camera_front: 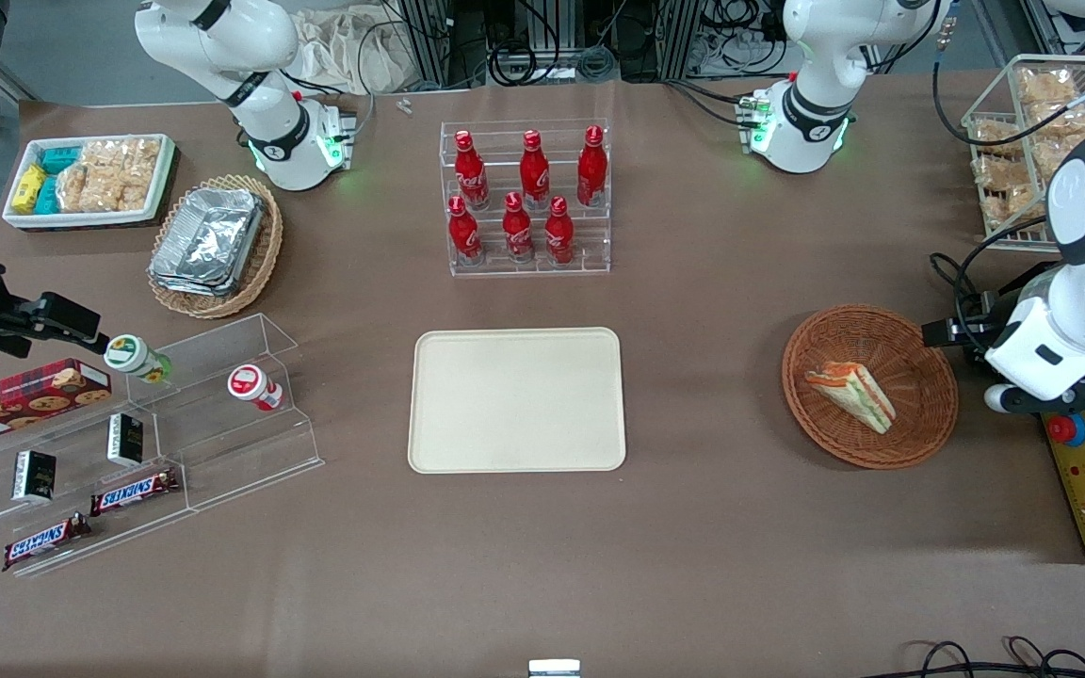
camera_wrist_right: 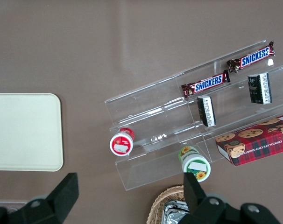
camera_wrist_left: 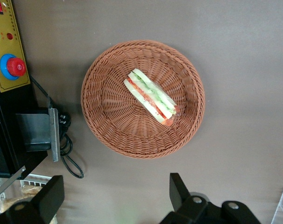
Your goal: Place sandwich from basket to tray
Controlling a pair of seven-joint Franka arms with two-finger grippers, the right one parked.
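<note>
The sandwich (camera_front: 851,395), a white-bread wedge with orange and green layers, lies in the round reddish-brown basket (camera_front: 919,433) toward the working arm's end of the table. The cream tray (camera_front: 516,399) sits bare at the table's middle. My gripper (camera_front: 943,332) hangs above the table just outside the basket's rim, on the side toward the working arm's end. In the left wrist view the sandwich (camera_wrist_left: 151,96) rests in the basket (camera_wrist_left: 104,126), and my gripper (camera_wrist_left: 114,196) is open over bare tablecloth beside the basket, holding nothing. The right wrist view shows part of the tray (camera_wrist_right: 24,130).
A yellow control box with a red button (camera_front: 1067,429) and a cable (camera_wrist_left: 67,151) lie beside the basket. A rack of red bottles (camera_front: 526,198) stands farther from the camera than the tray. Clear shelves with snacks (camera_front: 128,443) and a foil-tray basket (camera_front: 215,243) sit toward the parked arm's end.
</note>
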